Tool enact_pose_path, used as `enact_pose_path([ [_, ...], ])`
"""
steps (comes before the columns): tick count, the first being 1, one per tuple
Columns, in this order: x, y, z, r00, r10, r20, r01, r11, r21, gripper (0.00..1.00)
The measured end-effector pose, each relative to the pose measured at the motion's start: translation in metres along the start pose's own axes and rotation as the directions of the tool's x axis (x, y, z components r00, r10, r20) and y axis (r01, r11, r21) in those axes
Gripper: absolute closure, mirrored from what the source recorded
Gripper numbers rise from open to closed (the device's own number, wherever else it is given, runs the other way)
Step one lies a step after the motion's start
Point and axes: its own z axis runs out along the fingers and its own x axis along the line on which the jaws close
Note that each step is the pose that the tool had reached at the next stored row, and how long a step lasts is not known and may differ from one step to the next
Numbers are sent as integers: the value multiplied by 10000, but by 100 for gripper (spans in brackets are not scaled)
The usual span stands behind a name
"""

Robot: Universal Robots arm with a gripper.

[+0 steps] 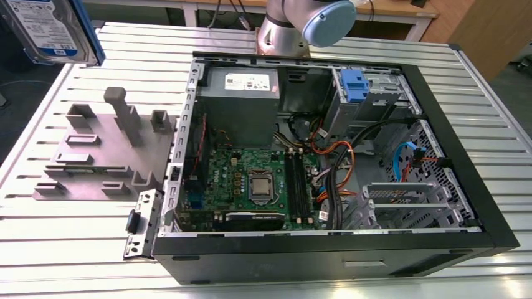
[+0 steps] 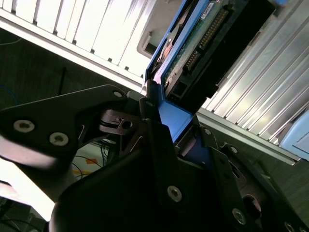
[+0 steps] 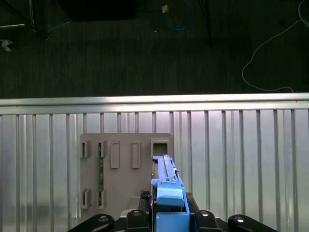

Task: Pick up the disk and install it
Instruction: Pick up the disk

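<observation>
Black metal end effector (image 2: 166,121), clenched on the blue plastic bracket (image 3: 169,198) of the flat silver-grey labelled disk (image 1: 52,28), which hangs aloft. Beneath: a matte grey slotted fixture plate (image 3: 123,169) on the ribbed aluminium bench (image 3: 251,159). Farther off: the open black metal computer case (image 1: 332,258), green circuit board (image 1: 258,180) exposed. Judged: pick-up done, installing not yet; seating will call for bringing the bracket square to the case.

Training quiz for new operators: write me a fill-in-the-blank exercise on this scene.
1. The gripper is shut on the ___ bracket of the disk.
2. In the exterior view, the disk hangs at the upper ___ corner.
3. The grey fixture lies on the slatted ___, beside the computer case.
Missing: blue; left; table.
</observation>
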Motion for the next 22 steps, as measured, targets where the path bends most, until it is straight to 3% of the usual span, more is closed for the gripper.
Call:
enact_pose_path([
  [22, 0, 0, -116, 10000, 0, 0, 0, 10000, -1, 64],
])
